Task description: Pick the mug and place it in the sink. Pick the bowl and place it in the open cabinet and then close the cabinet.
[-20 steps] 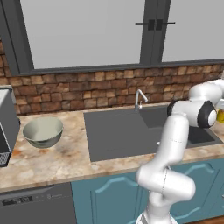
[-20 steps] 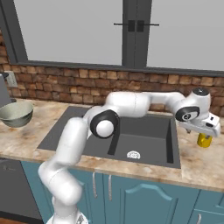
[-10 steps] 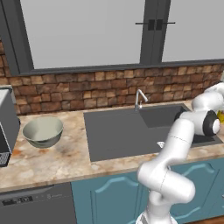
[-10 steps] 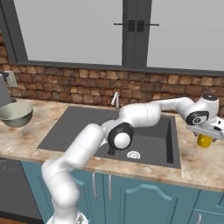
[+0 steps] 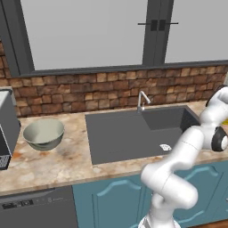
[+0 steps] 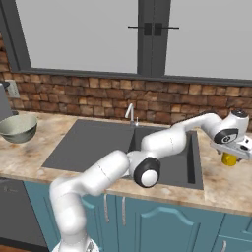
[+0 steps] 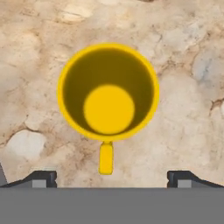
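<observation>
A yellow mug stands upright on the beige stone counter, and I look straight down into it, its handle pointing toward the bottom of the hand view. My gripper hovers above it, open, with one fingertip on each side and nothing held. In the right base view the gripper hangs just over the mug, right of the sink. The sink is a dark grey basin. The pale grey-green bowl sits on the counter far to the left. The cabinet is below the counter.
A silver faucet rises behind the sink. A dark appliance stands at the counter's left end. A brick wall and window close off the back. Low teal cupboards and a dishwasher run below.
The arm has swung further right, past the sink, and the hand has come down closer over the mug. The gripper stayed open; mug and bowl have not moved.
</observation>
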You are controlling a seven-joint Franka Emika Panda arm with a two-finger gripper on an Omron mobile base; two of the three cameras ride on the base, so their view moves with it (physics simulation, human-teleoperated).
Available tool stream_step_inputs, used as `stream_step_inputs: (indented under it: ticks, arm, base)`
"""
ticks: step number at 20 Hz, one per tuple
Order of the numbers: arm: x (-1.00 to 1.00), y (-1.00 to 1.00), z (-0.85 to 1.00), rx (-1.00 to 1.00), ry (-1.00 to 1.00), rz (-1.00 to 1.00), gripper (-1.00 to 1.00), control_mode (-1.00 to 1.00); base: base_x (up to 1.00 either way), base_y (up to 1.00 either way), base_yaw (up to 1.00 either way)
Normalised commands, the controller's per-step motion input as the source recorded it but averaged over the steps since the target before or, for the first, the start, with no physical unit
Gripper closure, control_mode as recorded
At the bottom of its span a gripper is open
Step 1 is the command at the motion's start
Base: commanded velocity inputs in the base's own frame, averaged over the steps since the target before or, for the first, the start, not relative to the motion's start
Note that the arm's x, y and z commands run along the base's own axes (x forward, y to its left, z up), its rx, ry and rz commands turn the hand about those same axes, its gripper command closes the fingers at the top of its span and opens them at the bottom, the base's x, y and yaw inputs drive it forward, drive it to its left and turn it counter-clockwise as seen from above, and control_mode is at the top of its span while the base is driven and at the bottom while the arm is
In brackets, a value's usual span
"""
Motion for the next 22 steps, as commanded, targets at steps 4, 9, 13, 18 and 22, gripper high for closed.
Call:
stream_step_inputs:
  ticks: [4,9,13,18,22]
  arm:
    - [0.29,-0.14,-0.3,0.06,0.0,0.0,-1.0,-1.0]
    - [0.42,-0.19,-0.13,0.08,0.0,0.0,-1.0,-1.0]
    - [0.25,-0.21,-0.01,0.06,0.0,0.0,1.0,-1.0]
    - [0.0,0.0,-0.01,0.01,0.0,0.0,1.0,-1.0]
    - [0.01,0.0,0.0,0.0,0.0,0.0,1.0,-1.0]
  base:
    - [0.0,0.0,0.0]
    - [0.0,0.0,0.0]
    - [0.0,0.0,0.0]
    - [0.0,0.0,0.0]
    - [0.0,0.0,0.0]
